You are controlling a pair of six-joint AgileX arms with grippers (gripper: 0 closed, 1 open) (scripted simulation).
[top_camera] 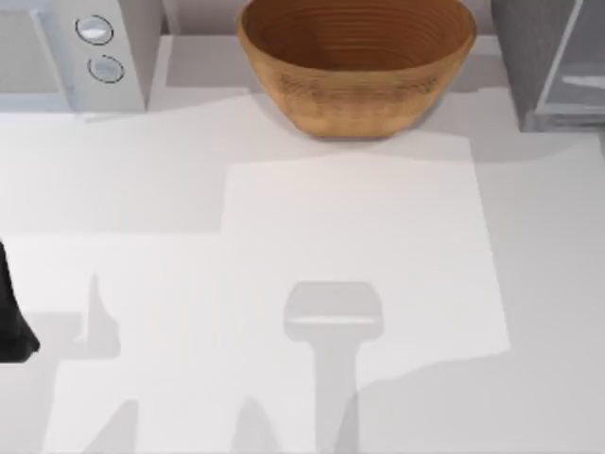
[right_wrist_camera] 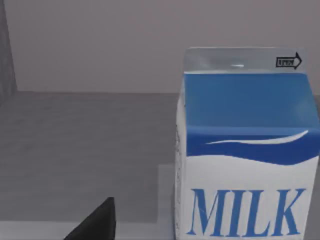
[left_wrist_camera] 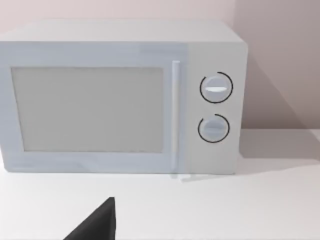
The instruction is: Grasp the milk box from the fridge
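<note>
The surface is a plain white tabletop (top_camera: 397, 284) crossed by soft grey shadows, backed by a pale pinkish wall (left_wrist_camera: 280, 60) in the left wrist view. Along the far edge of the top view stand a white box-shaped microwave with two round knobs (top_camera: 95, 47) at the left, a brown woven wicker bowl (top_camera: 356, 61) in the middle, and the large dark-grey speckled fridge with its pale glassy front panel (top_camera: 529, 57) at the right corner.

The left gripper shows as a dark wedge of finger (left_wrist_camera: 97, 225) low in its own wrist view; the microwave stands straight ahead of it, door and knobs facing it, a strip of bare table between them. Whether its fingers are spread or closed cannot be told. A dark part of the left arm (top_camera: 11, 322) sits at the left edge of the top view.

The right gripper likewise shows one dark finger (right_wrist_camera: 97, 225) in its wrist view, and its opening cannot be told either. The small white milk box with a bright blue top (right_wrist_camera: 245, 150) stands upright close ahead of it and off to one side, on the grey floor inside the fridge (untouched by the finger). Its face reads "MILK" in large blue letters; a tiny arrow mark near its top seam is too small to read.
</note>
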